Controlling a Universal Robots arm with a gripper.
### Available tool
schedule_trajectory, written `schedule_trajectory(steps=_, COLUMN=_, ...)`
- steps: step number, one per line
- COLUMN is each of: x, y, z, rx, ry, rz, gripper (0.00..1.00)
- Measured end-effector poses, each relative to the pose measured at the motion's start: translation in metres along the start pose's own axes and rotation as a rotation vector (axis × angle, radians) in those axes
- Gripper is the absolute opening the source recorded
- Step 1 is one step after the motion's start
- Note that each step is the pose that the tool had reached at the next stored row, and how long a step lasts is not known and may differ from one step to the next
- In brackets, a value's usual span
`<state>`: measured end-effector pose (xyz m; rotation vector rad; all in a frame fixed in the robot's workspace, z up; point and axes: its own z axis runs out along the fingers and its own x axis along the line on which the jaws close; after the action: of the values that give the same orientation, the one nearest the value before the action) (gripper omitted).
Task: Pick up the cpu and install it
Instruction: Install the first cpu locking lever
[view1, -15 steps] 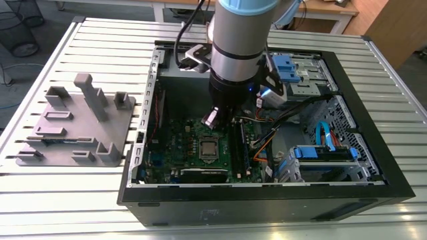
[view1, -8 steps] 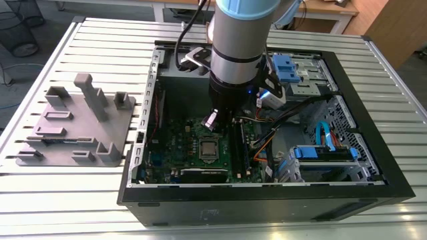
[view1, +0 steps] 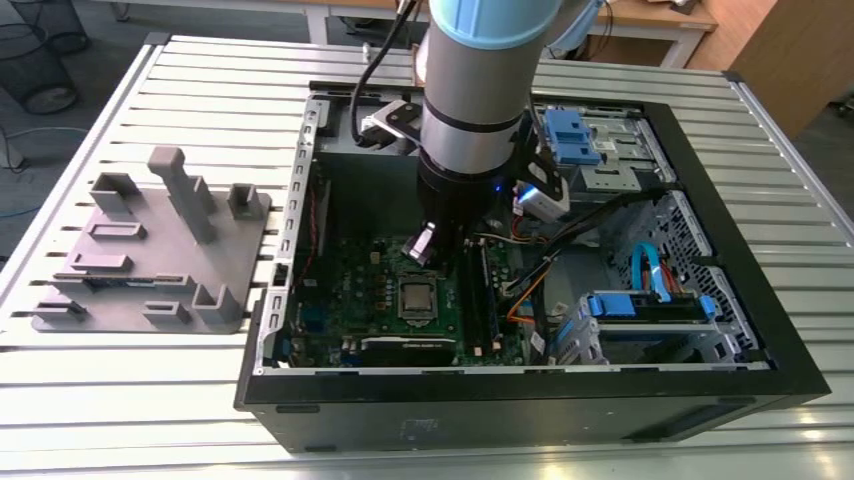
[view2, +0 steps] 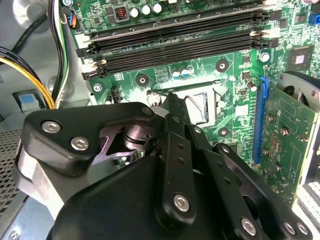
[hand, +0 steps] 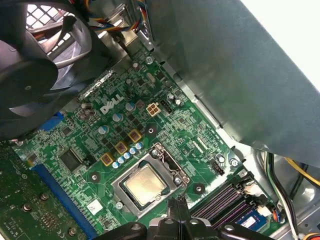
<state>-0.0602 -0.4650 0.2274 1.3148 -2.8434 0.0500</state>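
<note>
The cpu (view1: 418, 297) lies flat in the socket on the green motherboard (view1: 350, 300), inside the open computer case. In the first wrist view the cpu (hand: 145, 186) shows its pale silver top inside the metal socket frame (hand: 165, 159). My gripper (view1: 422, 252) hangs above the board, a little toward the back of the case from the socket. Its black fingers (hand: 178, 204) are shut together with nothing between them, close to the socket's edge. In the second wrist view the gripper (view2: 172, 102) covers part of the socket (view2: 202, 106).
A grey plastic fixture (view1: 147, 260) stands on the slatted table at the exterior view's left. Black memory slots (view2: 175, 40) run beside the socket. An expansion card (view2: 285, 140), a black fan (hand: 30, 75), bundled cables (view1: 587, 225) and the case wall (hand: 240, 75) crowd the board.
</note>
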Motion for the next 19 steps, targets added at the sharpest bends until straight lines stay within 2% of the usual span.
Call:
schedule_trajectory(steps=4, x=0.0005, y=-0.0004, z=0.0018, rx=0.0023, ry=0.0025, rz=0.000, gripper=0.11)
schedule_trajectory(steps=7, x=0.0011, y=-0.0009, z=0.0036, rx=0.0058, ry=0.0069, rz=0.003, gripper=0.11)
schedule_trajectory(steps=14, x=0.0027, y=-0.0014, z=0.0085, rx=0.0185, ry=0.0226, rz=0.017, gripper=0.11)
schedule_trajectory(steps=19, x=0.0033, y=-0.0018, z=0.0121, rx=0.0309, ry=0.0378, rz=0.030, gripper=0.11)
